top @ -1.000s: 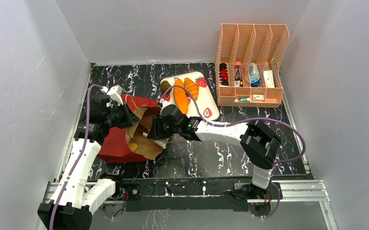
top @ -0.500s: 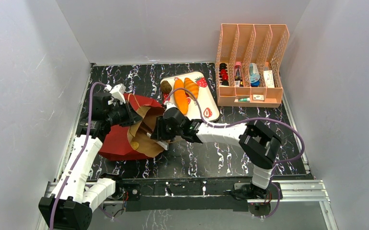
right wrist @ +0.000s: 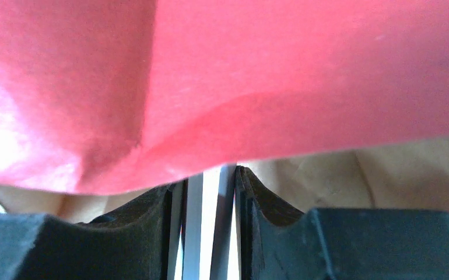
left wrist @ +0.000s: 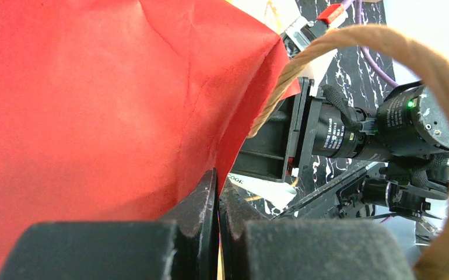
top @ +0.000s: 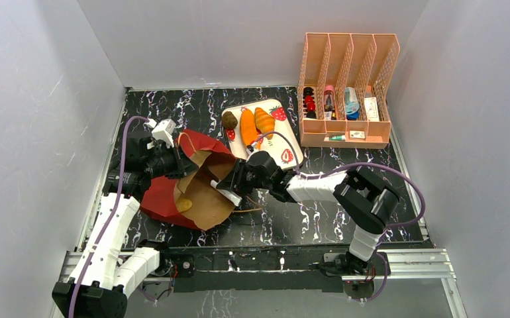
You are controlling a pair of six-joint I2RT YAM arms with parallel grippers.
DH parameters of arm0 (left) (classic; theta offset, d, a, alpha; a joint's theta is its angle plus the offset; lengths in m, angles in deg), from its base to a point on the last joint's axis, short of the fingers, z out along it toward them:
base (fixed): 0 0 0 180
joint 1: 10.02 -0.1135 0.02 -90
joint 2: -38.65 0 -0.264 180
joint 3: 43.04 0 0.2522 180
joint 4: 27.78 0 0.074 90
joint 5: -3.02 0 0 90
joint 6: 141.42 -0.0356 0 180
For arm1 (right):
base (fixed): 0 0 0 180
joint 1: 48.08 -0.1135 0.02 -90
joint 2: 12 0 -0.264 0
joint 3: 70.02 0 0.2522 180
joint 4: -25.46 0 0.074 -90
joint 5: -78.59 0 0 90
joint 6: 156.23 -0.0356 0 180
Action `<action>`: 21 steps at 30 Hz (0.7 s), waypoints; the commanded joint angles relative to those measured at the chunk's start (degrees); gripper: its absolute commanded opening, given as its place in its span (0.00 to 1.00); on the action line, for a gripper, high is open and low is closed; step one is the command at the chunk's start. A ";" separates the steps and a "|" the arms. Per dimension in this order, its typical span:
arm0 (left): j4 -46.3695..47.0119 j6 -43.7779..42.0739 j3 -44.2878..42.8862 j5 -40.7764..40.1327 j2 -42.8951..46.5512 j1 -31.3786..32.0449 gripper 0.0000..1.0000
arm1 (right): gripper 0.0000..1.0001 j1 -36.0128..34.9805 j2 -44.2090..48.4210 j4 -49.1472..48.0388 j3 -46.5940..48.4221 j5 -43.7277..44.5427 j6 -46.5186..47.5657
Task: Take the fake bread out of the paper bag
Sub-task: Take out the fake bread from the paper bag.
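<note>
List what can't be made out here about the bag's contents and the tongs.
- Top view: walls of the paper bag hide its depths. Only one tan slice shows, so more bread is unknowable.
- Right wrist: red paper covers the tips of the metal tongs beyond the right gripper.
- Left wrist: the left gripper pinches red paper that blocks the bag's inside.

Right end effector (top: 232,192) farther right; paper bag (top: 203,204) wider.

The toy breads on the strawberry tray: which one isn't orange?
The small round roll at the tray's left end is dark brown; the baguette and croissant beside it are orange.
</note>
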State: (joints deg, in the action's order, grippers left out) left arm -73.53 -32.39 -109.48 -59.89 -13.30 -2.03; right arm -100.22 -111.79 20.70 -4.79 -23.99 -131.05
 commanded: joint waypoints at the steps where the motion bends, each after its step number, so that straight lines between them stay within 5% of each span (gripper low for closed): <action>1: -0.86 -0.44 -0.38 3.28 0.29 -0.08 0.00 | 0.00 0.15 2.93 -8.98 -0.02 -3.17 -5.02; 8: -1.00 -0.95 -0.86 3.36 -0.50 -0.08 0.00 | 0.01 1.07 2.56 -15.70 -3.63 -7.87 -13.74; 13: -2.31 -2.10 -1.95 4.62 -1.47 -0.08 0.00 | 0.17 1.34 -2.04 -21.31 -3.63 -8.16 -21.29; 21: -0.65 -2.24 -1.27 4.75 -1.92 -0.08 0.00 | 0.24 1.42 1.96 -13.52 -5.56 -8.45 -19.59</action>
State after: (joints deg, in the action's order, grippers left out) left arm -74.62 -34.36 -109.55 -57.11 -14.98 -2.03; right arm -98.97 -113.47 8.72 -9.67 -31.31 -150.37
